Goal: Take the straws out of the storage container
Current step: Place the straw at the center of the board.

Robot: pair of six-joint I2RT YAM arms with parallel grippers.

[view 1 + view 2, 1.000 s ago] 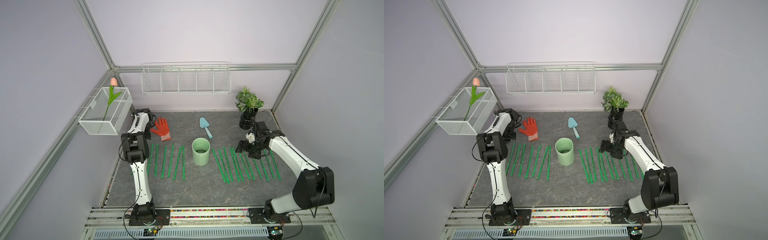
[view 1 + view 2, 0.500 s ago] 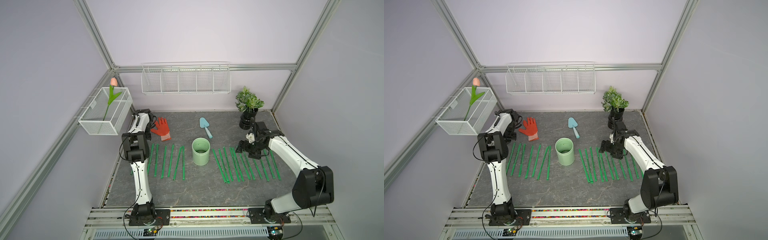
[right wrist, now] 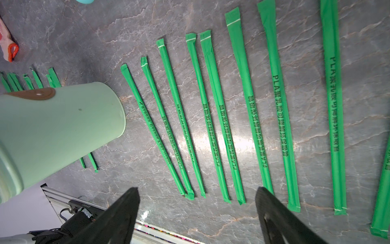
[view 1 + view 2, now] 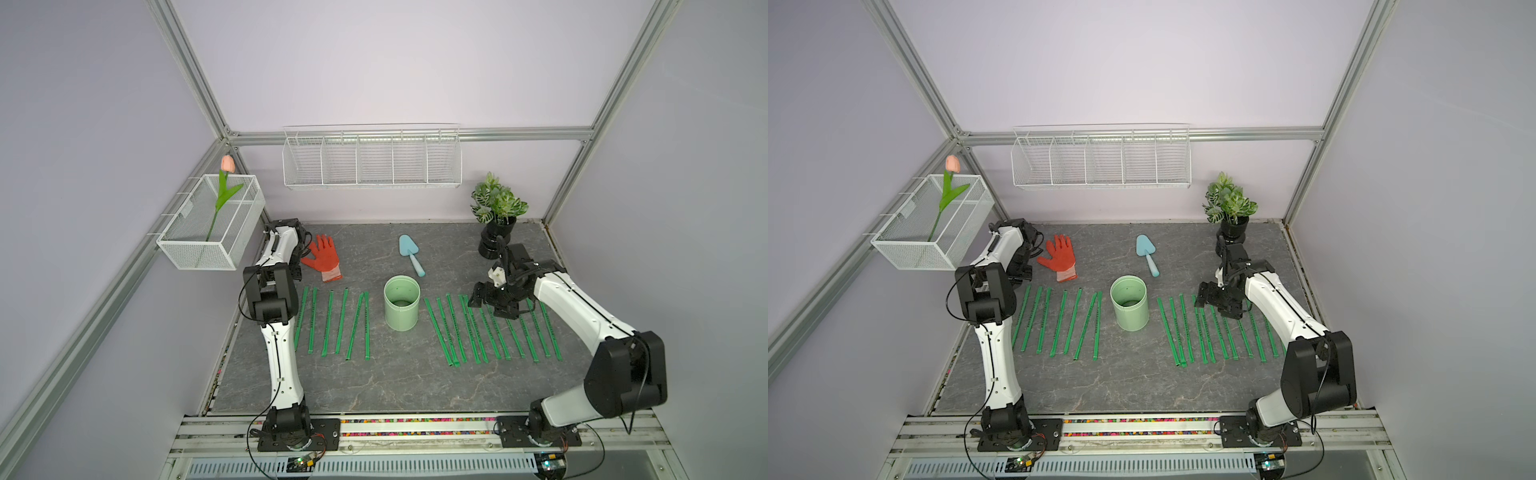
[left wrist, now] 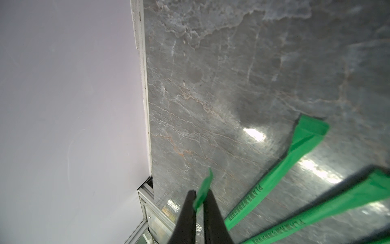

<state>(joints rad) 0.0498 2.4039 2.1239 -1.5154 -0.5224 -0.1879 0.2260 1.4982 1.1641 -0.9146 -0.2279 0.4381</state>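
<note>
The storage container [image 4: 401, 303], a pale mint cup, stands upright mid-table in both top views, and no straws show inside it [image 4: 1129, 309]. Several green straws lie flat in a row to its left [image 4: 340, 322] and another row to its right [image 4: 490, 328]. My left gripper [image 5: 200, 191] is low by the left wall at the far end of the left row. Its jaws are closed to a narrow slit on the flat end of one straw [image 5: 205, 183]. My right gripper [image 3: 197, 191] hovers wide open over the right row [image 4: 494, 305], holding nothing, with the cup [image 3: 52, 131] beside it.
An orange glove [image 4: 322, 257] and a blue trowel [image 4: 409, 251] lie behind the cup. A potted plant [image 4: 496, 220] stands at the back right, close behind the right arm. A wire basket [image 4: 372, 160] hangs on the back wall, and a mesh basket with a tulip [image 4: 212, 228] on the left.
</note>
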